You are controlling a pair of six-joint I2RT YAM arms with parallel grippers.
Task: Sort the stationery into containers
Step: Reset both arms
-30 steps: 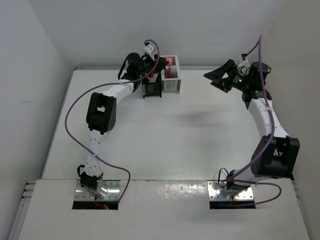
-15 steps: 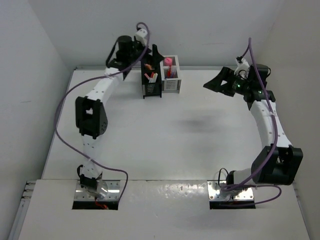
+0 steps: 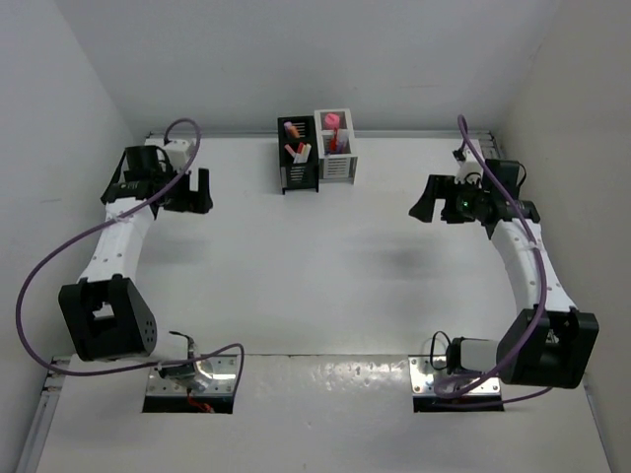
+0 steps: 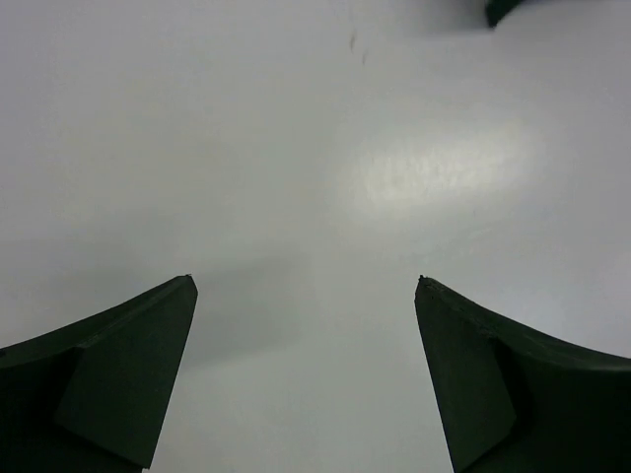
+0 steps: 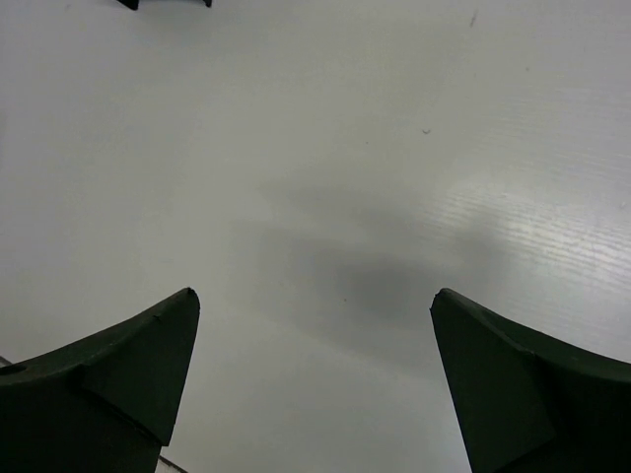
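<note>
The two joined containers stand at the back middle of the table, the black container [image 3: 299,168] on the left and the white container [image 3: 337,160] on the right. Stationery stands upright in both: pens with pink and orange tips [image 3: 295,146] in the black one, a pink piece [image 3: 332,121] and thin pens in the white one. My left gripper [image 3: 200,192] [image 4: 306,280] is open and empty over bare table, far left of the containers. My right gripper [image 3: 422,200] [image 5: 315,292] is also open and empty, to their right.
White walls close the table at the back and on both sides. Purple cables loop along both arms. A dark corner [image 4: 503,8] shows at the top edge of the left wrist view, and another dark bit [image 5: 168,3] at the top of the right wrist view.
My left gripper opened at the black container, then swung away to the table's left side. My right gripper drew back slightly and lowered, staying open.
</note>
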